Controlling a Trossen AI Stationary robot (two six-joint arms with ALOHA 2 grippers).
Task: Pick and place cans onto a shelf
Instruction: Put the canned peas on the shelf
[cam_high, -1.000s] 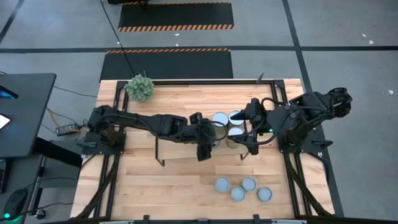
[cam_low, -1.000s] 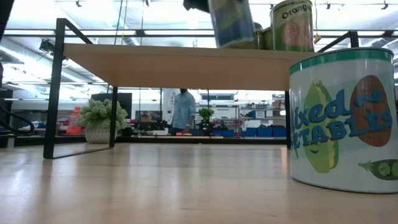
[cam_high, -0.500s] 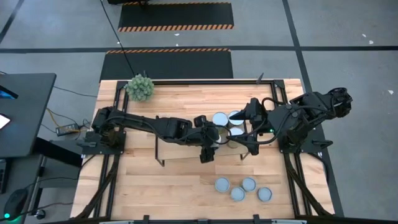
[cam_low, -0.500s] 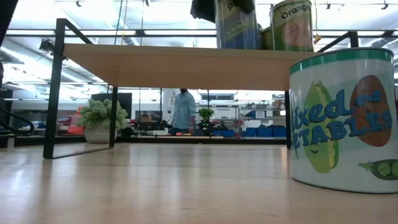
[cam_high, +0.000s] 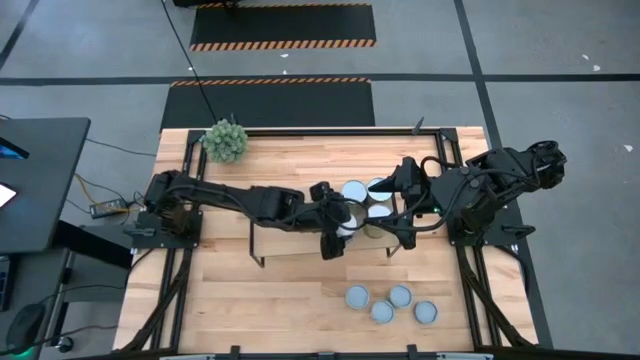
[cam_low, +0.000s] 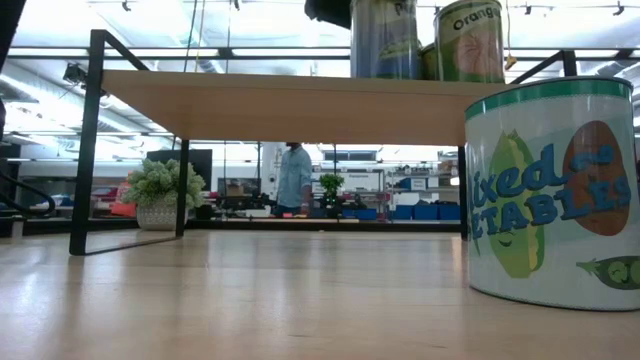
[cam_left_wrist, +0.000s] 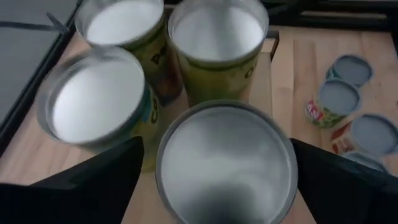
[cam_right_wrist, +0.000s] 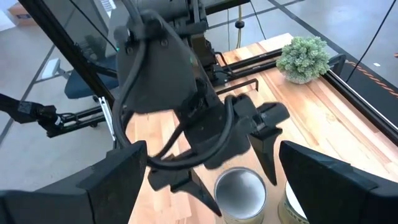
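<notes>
Left pincer (cam_high: 338, 222): over the right end of the shelf (cam_high: 290, 240), fingers either side of a silver-topped can (cam_left_wrist: 225, 163); they flank it closely and have opened to release it, contact itself not resolved. Released can: upright in the low view, base at or just on the shelf board, dark label with green, beside an orange-labelled can (cam_low: 468, 42). Step in hand, by judgement: the setting-down of this can among those already shelved. Next move calls for the open fingers to lift straight up, since three white-topped cans (cam_left_wrist: 214, 46) stand just beside and a sideways drift could knock them. Right pincer (cam_high: 392, 208): waits near the same shelf end, fingers spread, nothing between them. Stock on shelf: four cans counting the one just released, tightly grouped. Stock left on bench (cam_high: 300, 300): four grey-blue-topped cans (cam_high: 390, 303) clustered at the near right, well apart from the shelf; one shows a pea-and-vegetable label with a green rim. Plant (cam_high: 225, 140): far left corner, not involved.
</notes>
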